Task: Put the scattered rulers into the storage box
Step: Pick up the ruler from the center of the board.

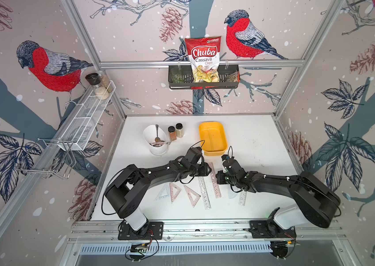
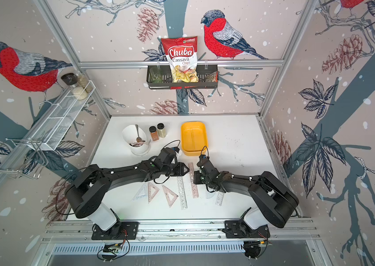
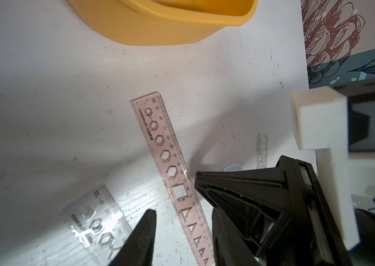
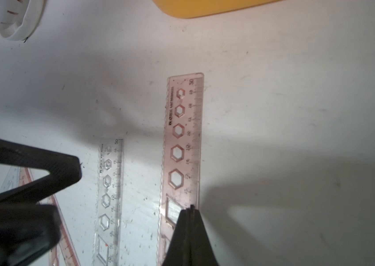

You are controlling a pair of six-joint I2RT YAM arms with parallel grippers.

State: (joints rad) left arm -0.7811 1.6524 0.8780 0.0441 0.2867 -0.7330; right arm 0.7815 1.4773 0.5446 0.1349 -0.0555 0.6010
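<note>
Leftmost on the table (image 1: 262,142) lie a clear set square (image 1: 162,193) and two pinkish set squares (image 1: 175,190) (image 1: 192,195), flat and well clear of both grippers. Next is the clear ruler (image 1: 204,193), running from the near edge toward the back; in the left wrist view it lies just outside one finger of the left gripper (image 3: 173,193).

That gripper's jaws stand apart, one on each side of the pink ruler (image 3: 158,138), which passes through the gap. The ruler lies flat, its long axis near to far and slightly slanted. Its hexagon-stencil end points at the storage box (image 1: 214,152), which sits farther back and apart from it.

The right gripper (image 4: 191,208) has its jaws pressed together. The tips are down at the pink ruler's graduated edge, beside a square cutout. Whether they pinch the plastic cannot be told.

In both top views the wrists hide the fingertips. Only the wrist views show the gap on the left and the closed seam on the right.

Rightmost, a protractor (image 1: 233,194) and a short clear ruler (image 1: 242,198) lie partly under the right arm.
</note>
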